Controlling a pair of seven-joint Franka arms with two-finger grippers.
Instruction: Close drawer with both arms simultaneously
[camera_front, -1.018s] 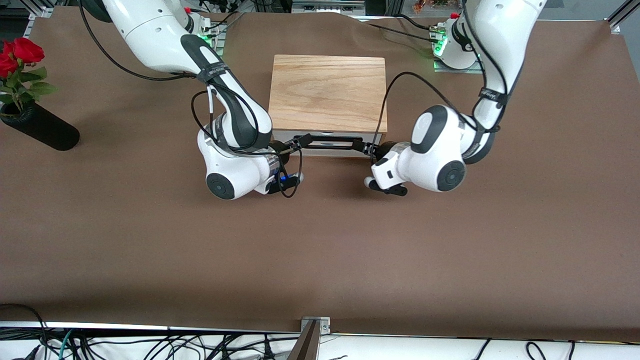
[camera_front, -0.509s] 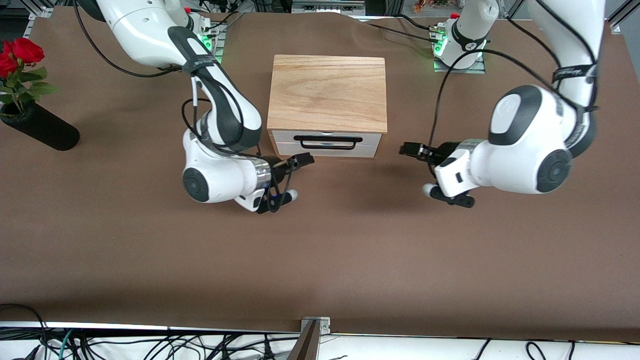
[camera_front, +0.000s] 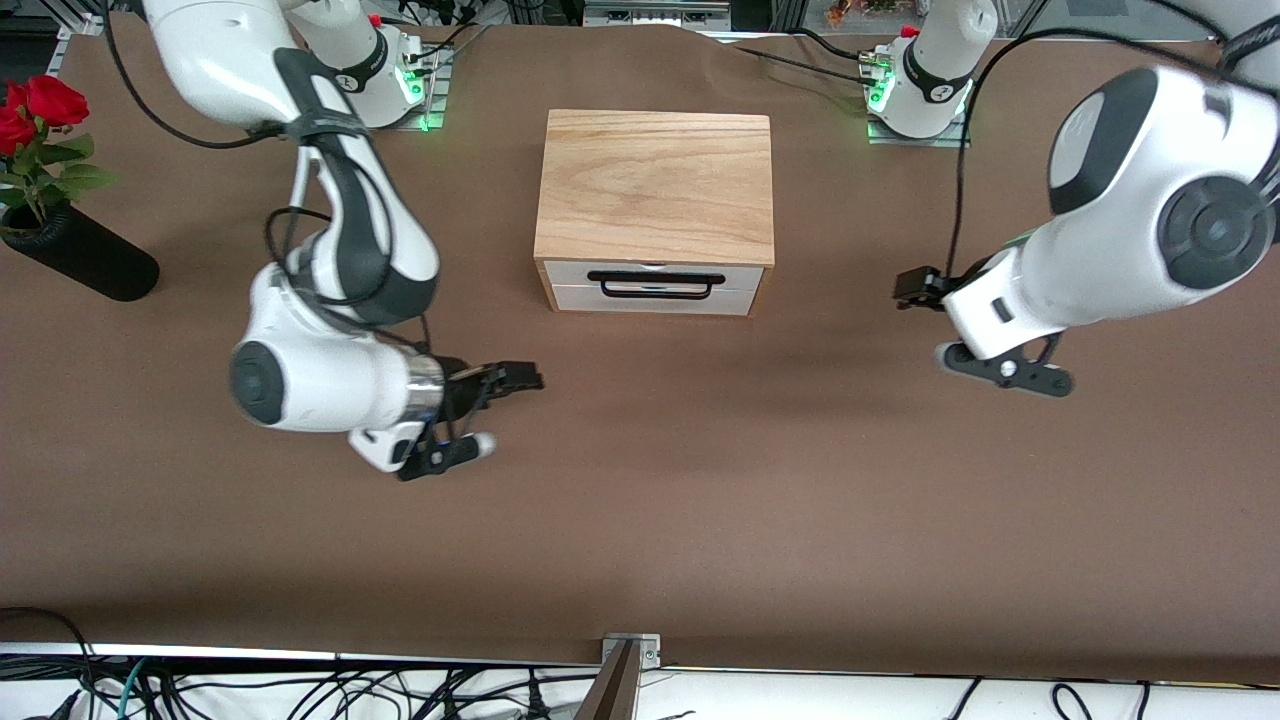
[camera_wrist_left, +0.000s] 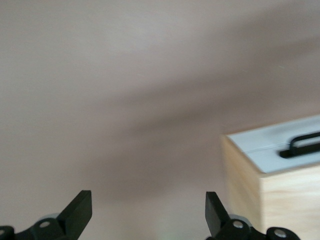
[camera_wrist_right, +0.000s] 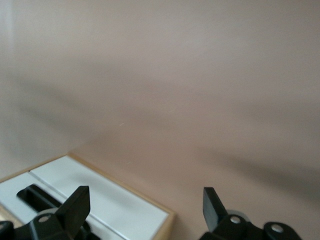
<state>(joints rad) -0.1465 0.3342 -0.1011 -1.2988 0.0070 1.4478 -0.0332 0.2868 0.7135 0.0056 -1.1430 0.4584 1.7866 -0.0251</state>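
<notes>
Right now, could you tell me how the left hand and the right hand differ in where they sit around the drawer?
The left hand hangs toward the left arm's end of the table, level with the drawer front; the right hand is toward the right arm's end, over table nearer the front camera. The left arm is raised higher, looming larger. Both hands are open, empty, and clear of the drawer, which looks shut.

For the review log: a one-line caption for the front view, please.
Drawer shut in the oak box; left gripper and right gripper, both open, hang over the table at either end.
</notes>
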